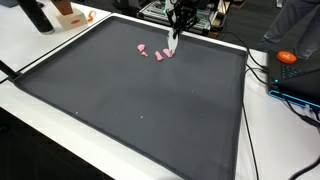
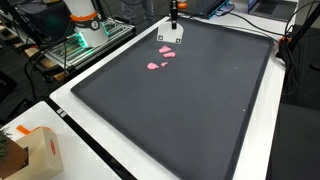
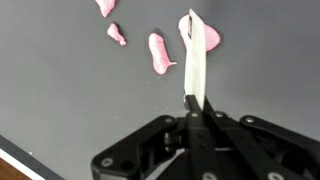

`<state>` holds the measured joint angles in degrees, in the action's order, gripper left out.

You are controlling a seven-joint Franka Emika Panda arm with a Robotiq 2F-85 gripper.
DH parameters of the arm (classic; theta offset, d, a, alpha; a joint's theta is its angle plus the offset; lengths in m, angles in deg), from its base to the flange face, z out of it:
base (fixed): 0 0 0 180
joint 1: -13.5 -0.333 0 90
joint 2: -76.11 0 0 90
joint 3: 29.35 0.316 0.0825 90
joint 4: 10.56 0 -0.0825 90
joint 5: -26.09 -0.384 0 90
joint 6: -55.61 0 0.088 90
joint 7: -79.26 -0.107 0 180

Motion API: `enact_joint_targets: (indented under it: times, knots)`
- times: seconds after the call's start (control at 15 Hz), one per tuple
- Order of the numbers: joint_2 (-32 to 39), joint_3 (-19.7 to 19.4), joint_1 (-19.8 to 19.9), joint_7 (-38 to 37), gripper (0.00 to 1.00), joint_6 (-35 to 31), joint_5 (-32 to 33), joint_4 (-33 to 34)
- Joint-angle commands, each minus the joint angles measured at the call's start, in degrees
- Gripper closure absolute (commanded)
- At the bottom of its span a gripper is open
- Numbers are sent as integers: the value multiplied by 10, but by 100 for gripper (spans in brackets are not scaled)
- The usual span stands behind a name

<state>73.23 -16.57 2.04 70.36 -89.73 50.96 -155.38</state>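
Wrist view: jaws clamped on the base of the flat white scraper [image 3: 196, 55], its edge clear of the pink blobs [image 3: 210, 38] on the mat [image 3: 80, 100]. Scraper looks thin, light and bendy, so hold it low.

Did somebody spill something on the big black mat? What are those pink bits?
Yes, a few pink blobs lie scattered on the black mat near one edge, like smeared dough or paint; I cannot tell which. The gripper has its fingers shut on a flat white scraper whose edge is still short of the blobs.

Pieces [image 1: 160, 55] on mat [image 1: 130, 110], scraper [image 3: 196, 50] in gripper
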Motion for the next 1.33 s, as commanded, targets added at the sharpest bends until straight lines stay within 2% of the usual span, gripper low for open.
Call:
enact_joint_targets:
  times: [0.0, 0.87, 1.27]
  knots:
    - [-12, 8, -2, -33, 99, -16, 32, -25]
    - [-10, 13, -8, -30, 99, -8, 1, -43]
    - [-10, 6, -5, -13, 99, -8, -46, -38]
